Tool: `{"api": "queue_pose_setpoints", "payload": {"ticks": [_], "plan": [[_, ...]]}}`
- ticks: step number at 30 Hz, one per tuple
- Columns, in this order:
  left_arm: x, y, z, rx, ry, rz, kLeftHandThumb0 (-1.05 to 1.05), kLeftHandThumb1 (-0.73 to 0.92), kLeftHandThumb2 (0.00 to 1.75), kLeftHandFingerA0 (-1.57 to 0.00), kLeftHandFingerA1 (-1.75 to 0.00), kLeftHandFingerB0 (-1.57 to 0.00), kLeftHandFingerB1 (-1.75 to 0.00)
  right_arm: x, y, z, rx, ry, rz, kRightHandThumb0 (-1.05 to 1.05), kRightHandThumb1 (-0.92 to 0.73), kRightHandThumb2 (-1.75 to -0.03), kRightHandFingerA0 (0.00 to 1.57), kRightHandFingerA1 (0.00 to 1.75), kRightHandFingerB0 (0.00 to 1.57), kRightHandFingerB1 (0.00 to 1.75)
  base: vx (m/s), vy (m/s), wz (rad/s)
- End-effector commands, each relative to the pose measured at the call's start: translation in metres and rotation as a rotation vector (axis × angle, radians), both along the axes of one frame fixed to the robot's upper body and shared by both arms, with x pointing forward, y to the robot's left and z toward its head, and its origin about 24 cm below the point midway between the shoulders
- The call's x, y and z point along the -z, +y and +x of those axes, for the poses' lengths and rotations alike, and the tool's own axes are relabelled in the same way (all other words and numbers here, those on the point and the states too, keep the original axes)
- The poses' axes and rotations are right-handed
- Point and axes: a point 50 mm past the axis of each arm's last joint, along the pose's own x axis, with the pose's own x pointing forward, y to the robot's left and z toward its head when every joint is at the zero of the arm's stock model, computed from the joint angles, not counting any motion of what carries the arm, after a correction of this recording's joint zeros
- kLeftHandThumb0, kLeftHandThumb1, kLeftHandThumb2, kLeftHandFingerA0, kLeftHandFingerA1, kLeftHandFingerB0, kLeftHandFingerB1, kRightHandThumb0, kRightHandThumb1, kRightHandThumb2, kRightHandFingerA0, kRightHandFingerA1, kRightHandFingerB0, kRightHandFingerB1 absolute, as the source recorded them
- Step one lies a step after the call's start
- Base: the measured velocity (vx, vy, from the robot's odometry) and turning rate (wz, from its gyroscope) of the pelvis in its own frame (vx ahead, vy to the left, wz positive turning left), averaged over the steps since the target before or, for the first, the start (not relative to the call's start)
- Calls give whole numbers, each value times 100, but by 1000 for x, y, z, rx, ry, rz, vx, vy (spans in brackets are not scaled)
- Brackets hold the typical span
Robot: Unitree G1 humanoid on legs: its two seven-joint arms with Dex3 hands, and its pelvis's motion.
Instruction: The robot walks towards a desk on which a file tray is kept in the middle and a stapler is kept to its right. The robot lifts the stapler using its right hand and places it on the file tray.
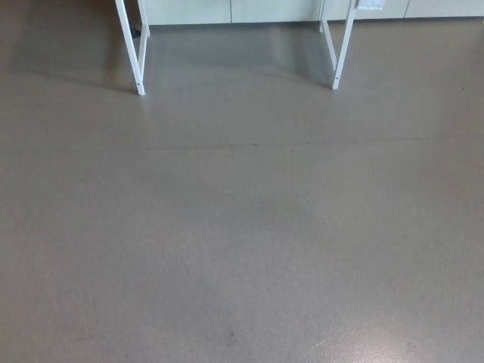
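Grey-brown floor (242,227) fills nearly whole view, smooth, lightly scuffed. Faint seam (227,145) runs across upper part. Two white slanted furniture legs at top, left leg (133,53) and right leg (342,49), feet on floor. Darker shadow (234,53) between them. Pale panels (272,9) with vertical joints along top edge. Soft light sheen (423,344) at lower right.

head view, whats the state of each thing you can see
floor: grey, faint line running across
desk leg at picture left: standing, foot on the floor
desk leg at picture right: standing, foot on the floor
left hand, right hand, stapler, file tray: not in view
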Motion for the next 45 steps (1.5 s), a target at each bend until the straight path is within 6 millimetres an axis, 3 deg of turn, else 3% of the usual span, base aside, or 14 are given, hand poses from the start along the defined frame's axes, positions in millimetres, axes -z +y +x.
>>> {"api": "queue_pose_setpoints", "payload": {"ticks": [1, 4, 6, 8, 22, 24, 25, 26, 29, 31, 38, 39, 41, 45], "plan": [[-5, 5, 2, -19, -21, -32, -54, 74, 61, -14, -40, -20, -35, -4, -3, 3, -11, -47, 55, -67, -68, -60, 21, 51, 0, 27, 0, 0, 0], [-6, 5, 3, -11, -25, -38, -33, 62, 110, -3, -51, 0, -48, -3, -2, 3, 0, -79, 58, -62, -68, -61, 15, 52, 0, 26, 0, 0, 0], [-7, 4, 3, 6, -30, -37, -54, 76, 62, -15, -42, -15, -35, -3, -2, 3, -6, -81, 54, -64, -67, -60, 17, 54, 0, 25, 0, 0, 0], [-8, 5, 2, 31, -22, -31, -34, 61, 110, -3, -51, -1, -49, -4, -1, 3, -16, -83, 49, -65, -67, -62, 12, 54, 0, 23, 0, 0, 0], [-9, 4, 2, 45, -12, -29, -35, 59, 110, -3, -50, -1, -49, -4, -1, -2, -23, -130, 64, -72, -50, -89, 18, 58, 2, 26, 0, 0, 0], [-9, 4, 2, 55, -6, -23, -64, 67, 83, -22, -50, -12, -43, -5, -1, -2, -17, -118, 76, -67, -66, -60, 13, 48, 0, 27, 0, 0, 0], [-9, 4, 2, 45, -13, -35, -59, 79, 63, -22, -44, -13, -35, -4, -2, -2, -21, -106, 71, -70, -47, -90, 8, 54, 0, 24, 0, 0, 0], [-8, 4, 1, 14, -7, -37, -35, 59, 109, -2, -50, 0, -49, -5, -1, -2, -33, -89, 72, -72, -50, -92, 0, 46, 0, 21, 0, 0, 0], [-7, 3, 0, 36, -14, -42, -34, 60, 110, -3, -51, 0, -48, -5, -2, -3, -9, -119, 84, -66, -64, -59, 19, 51, 0, 30, 0, 0, 0], [-7, 3, 0, 28, -9, -42, -35, 59, 109, -2, -51, 0, -48, -5, -2, -3, 4, -146, 92, -67, -49, -88, 29, 61, 1, 28, 0, 0, 0], [-6, 4, 1, 8, 3, -34, -35, 58, 108, -3, -50, -1, -49, -3, -2, -3, -11, -126, 86, -66, -64, -60, 25, 54, 0, 31, 0, 0, 0], [-6, 3, 1, 4, -2, -34, -35, 59, 108, -2, -51, 0, -49, -4, -2, -3, -13, -120, 83, -67, -49, -90, 25, 60, 0, 27, 0, 0, 0], [-7, 4, 1, 9, 4, -28, -62, 65, 82, -15, -48, -7, -41, -3, -3, -2, -21, -96, 85, -66, -66, -60, 12, 46, 0, 29, 0, 0, 0], [-8, 3, -1, 12, -8, -43, -35, 59, 109, -2, -50, 0, -49, -6, -4, -2, -19, -75, 91, -70, -50, -86, 6, 51, 2, 25, 0, 0, 0]]}}
